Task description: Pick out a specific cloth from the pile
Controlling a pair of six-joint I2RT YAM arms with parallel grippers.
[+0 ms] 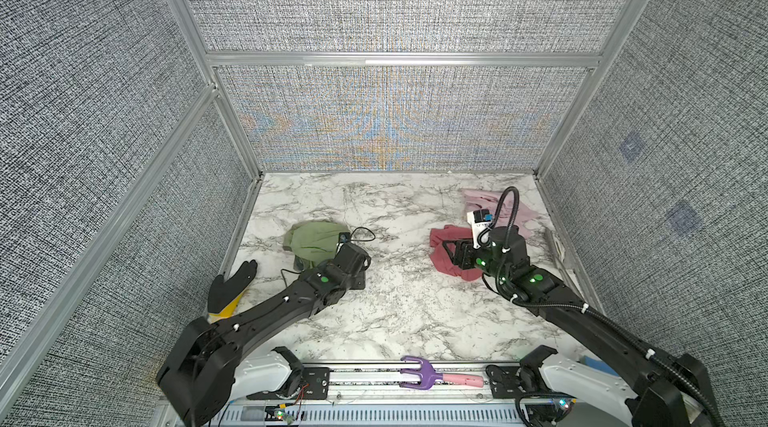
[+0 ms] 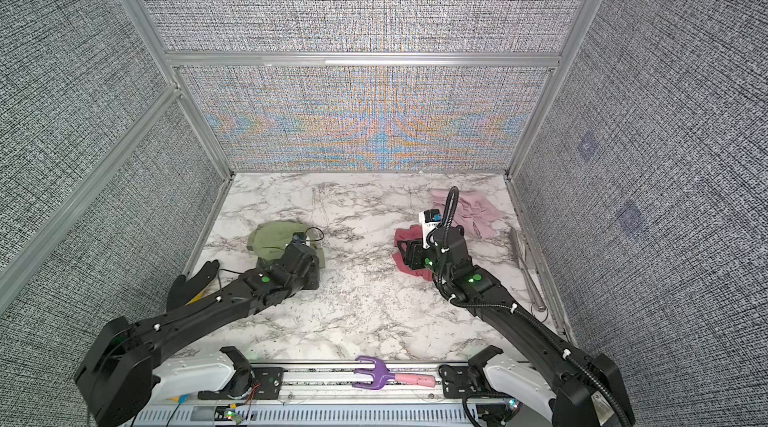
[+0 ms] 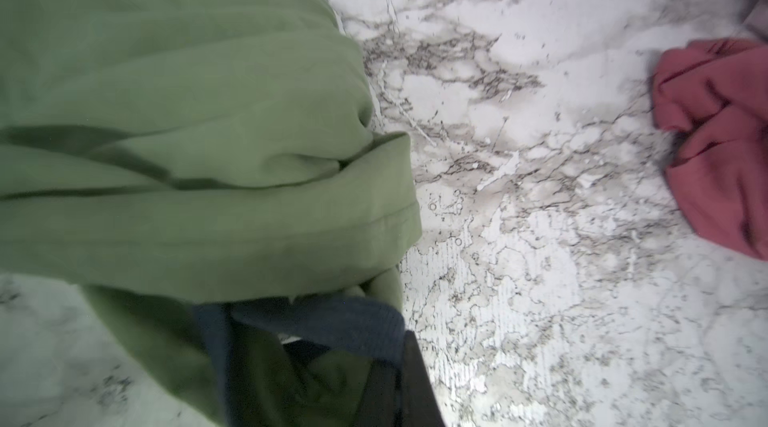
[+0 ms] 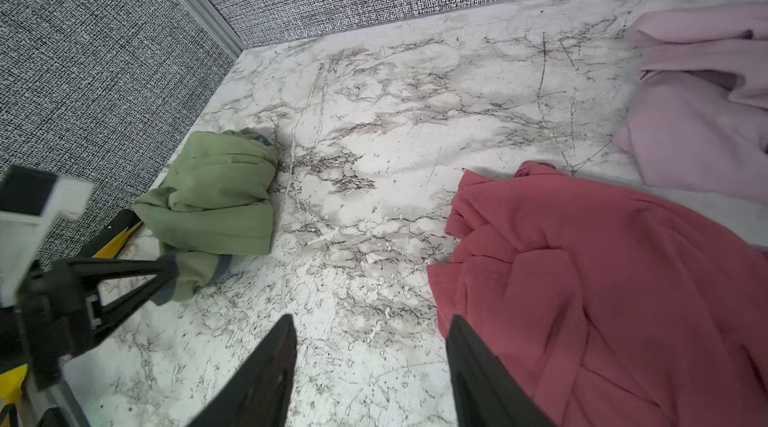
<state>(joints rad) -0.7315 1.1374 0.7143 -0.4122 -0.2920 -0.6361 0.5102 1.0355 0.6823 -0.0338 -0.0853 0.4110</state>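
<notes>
Marble desk (image 1: 395, 300) carries three cloths. Pale pink cloth (image 1: 530, 213) at far right; rose-red cloth (image 1: 442, 238) just beside it, nearer centre. Olive-green cloth (image 1: 313, 238) well apart on left side, bunched. Its long axis runs roughly far-to-near: broad end on far side, narrow end with grey-blue trim band (image 3: 332, 321) pointing toward near side. Left end effector (image 4: 168, 273) pinched tight on that trimmed end. Right end effector (image 4: 372, 321) spread wide, holding nothing, one finger at rose-red cloth's edge.

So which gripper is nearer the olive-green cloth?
Left: the left gripper is shut on the olive-green cloth; right gripper is open beside the rose-red cloth, across the table.
</notes>
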